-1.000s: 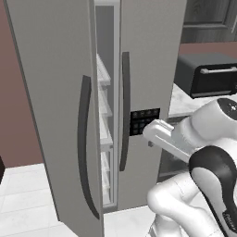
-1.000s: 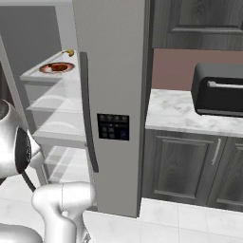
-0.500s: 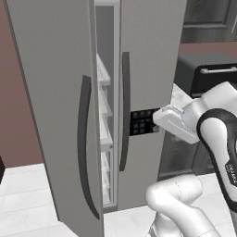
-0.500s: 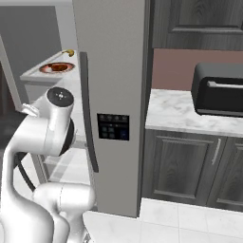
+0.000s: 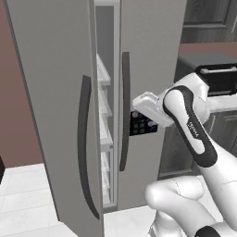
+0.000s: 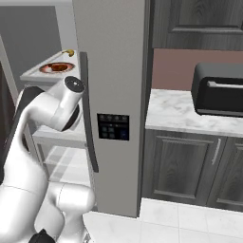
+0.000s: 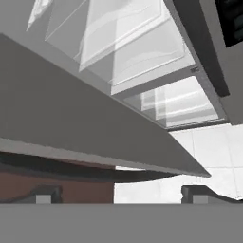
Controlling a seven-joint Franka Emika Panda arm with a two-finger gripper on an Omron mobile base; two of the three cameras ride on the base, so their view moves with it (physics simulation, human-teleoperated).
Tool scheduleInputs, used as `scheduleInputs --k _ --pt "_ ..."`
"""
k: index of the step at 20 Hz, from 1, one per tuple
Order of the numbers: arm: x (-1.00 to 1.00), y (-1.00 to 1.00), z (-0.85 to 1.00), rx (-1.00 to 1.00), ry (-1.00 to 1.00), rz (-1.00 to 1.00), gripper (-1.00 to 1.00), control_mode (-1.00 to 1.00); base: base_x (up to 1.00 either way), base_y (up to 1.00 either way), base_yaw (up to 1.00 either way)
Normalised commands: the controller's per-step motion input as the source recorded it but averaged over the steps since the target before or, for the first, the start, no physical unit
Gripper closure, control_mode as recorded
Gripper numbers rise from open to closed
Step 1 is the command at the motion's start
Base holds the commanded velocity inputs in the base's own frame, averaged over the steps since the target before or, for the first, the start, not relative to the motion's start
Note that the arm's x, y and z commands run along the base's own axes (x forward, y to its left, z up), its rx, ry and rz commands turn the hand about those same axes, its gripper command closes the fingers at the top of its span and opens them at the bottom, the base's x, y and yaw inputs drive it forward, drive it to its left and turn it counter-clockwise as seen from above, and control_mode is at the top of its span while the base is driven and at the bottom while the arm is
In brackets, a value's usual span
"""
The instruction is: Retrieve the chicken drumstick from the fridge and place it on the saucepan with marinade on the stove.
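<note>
Fridge [image 5: 152, 55], light grey, two doors w/ long dark vertical handles; left door [image 5: 51, 102] swung partly open, right door [image 6: 114, 71] shut, w/ small dark control panel [image 6: 113, 126] at mid height. Through the gap: white interior and clear shelves [image 5: 104, 109]. Arm's white hand sits in front of the right door at panel height, just right of that door's handle [image 5: 124, 111]. Gripper [image 7: 118, 193] in hand view: two dark fingertips [image 7: 45, 193] spread wide apart, nothing between them; beyond them the grey open door edge, clear shelves, pale floor tiles. Chicken drumstick [image 6: 59, 68]: reddish-brown piece on white plate w/ dark red rim [image 6: 46, 69], upper fridge shelf, seen from the right; small curved yellow item [image 6: 69, 51] just beyond it. Right of fridge: marble counter [image 6: 180, 111] w/ black box appliance [image 6: 219, 90] over dark cabinets [image 6: 180, 166].
</note>
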Motion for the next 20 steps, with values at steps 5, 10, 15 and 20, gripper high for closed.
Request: scheduleInputs --k 5,10,15,20 --pt "0.97 0.60 0.00 0.02 0.00 0.02 -1.00 -1.00 0.00 0.00 0.00" --pt "0.47 0.43 0.00 0.00 0.00 0.04 -1.00 -1.00 0.00 0.00 0.00" --pt "0.14 0.53 0.00 0.00 0.00 0.09 -1.00 -1.00 0.00 0.00 0.00" --pt "0.00 0.55 0.00 0.00 0.00 0.21 -1.00 -1.00 0.00 0.00 0.00"
